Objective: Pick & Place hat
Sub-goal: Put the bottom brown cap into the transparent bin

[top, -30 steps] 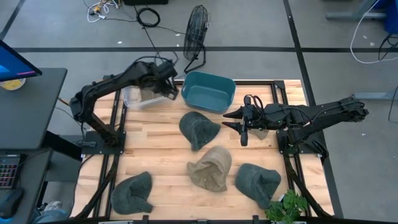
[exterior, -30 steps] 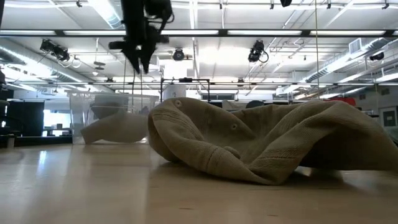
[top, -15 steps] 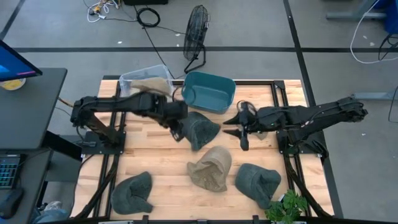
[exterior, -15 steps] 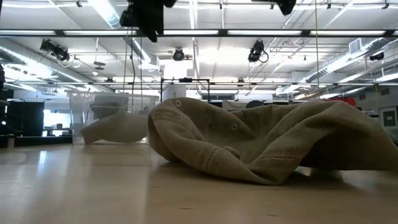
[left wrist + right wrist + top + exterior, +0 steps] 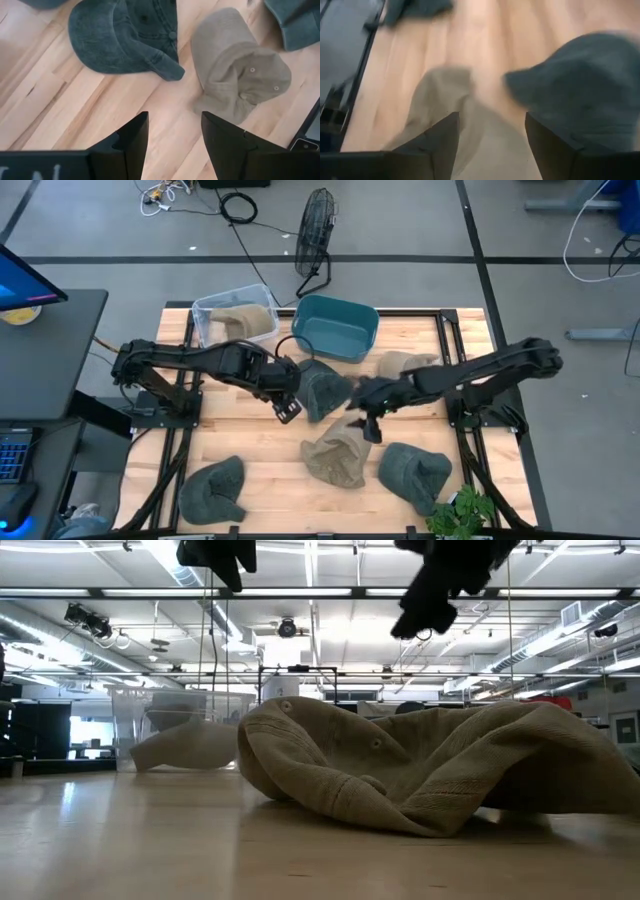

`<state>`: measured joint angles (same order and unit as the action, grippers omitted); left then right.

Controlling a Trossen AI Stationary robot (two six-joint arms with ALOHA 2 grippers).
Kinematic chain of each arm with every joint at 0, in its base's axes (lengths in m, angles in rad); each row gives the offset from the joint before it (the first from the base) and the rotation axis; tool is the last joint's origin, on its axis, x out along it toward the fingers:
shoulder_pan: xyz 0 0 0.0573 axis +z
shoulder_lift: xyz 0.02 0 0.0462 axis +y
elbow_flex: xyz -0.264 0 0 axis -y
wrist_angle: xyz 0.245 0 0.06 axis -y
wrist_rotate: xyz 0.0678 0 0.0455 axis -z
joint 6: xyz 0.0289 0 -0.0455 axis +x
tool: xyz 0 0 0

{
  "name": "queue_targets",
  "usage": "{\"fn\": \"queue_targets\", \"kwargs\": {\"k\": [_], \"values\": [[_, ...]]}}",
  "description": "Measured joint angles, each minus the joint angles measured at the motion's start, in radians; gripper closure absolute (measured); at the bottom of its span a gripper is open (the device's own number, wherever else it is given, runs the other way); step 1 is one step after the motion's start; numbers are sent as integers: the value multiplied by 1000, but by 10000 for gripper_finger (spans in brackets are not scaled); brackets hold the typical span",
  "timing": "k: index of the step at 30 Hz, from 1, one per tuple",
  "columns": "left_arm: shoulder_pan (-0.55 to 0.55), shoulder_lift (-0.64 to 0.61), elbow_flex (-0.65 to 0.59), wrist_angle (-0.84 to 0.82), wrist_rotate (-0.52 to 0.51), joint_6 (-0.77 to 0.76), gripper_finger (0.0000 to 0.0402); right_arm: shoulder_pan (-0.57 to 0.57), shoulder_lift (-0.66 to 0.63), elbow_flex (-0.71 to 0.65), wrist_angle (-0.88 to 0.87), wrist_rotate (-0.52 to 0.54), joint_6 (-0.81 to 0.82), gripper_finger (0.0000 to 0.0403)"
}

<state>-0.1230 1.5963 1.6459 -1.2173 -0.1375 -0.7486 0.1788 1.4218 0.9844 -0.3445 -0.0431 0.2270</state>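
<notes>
Several hats lie flat on the wooden table. A dark green hat (image 5: 320, 388) lies mid-table, with a tan hat (image 5: 340, 450) just nearer and two dark hats (image 5: 413, 473) (image 5: 213, 488) at the near edge. Another tan hat (image 5: 400, 363) lies on the right. One more tan hat (image 5: 240, 322) sits in the clear bin (image 5: 205, 315). My left gripper (image 5: 287, 408) hangs open just left of the dark green hat (image 5: 125, 35). My right gripper (image 5: 366, 428) hangs open above the mid-table tan hat (image 5: 445, 100), at that hat's right side.
A teal bin (image 5: 335, 327) stands at the far edge beside the clear bin. A small plant (image 5: 462, 510) stands at the near right corner. Bare wood shows left of my left gripper and between the hats. In the low view the tan hat (image 5: 430, 765) fills the foreground.
My left gripper has swung from above the clear bin toward the near edge, ending beside the dark green hat, and the tan hat in the bin now shows. My right gripper has moved left and toward the near edge, from beside the right-hand tan hat to above the mid-table tan hat.
</notes>
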Motion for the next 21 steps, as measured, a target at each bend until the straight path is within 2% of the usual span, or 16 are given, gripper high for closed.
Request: {"fn": "queue_targets", "kwargs": {"k": [4, 9, 18, 21], "values": [[0, 0, 0, 0, 0, 0, 214, 21, 102, 0, 10, -74, -89, 178], [0, 0, 0, 0, 0, 1, 214, 46, 211, 0, 62, -118, -80, 179], [0, 0, 0, -2, 0, 1, 214, 77, 310, 3, 91, 55, -75, 183], [0, 0, 0, -2, 2, 1, 214, 76, 309, 3, 87, 69, -44, 209]]}}
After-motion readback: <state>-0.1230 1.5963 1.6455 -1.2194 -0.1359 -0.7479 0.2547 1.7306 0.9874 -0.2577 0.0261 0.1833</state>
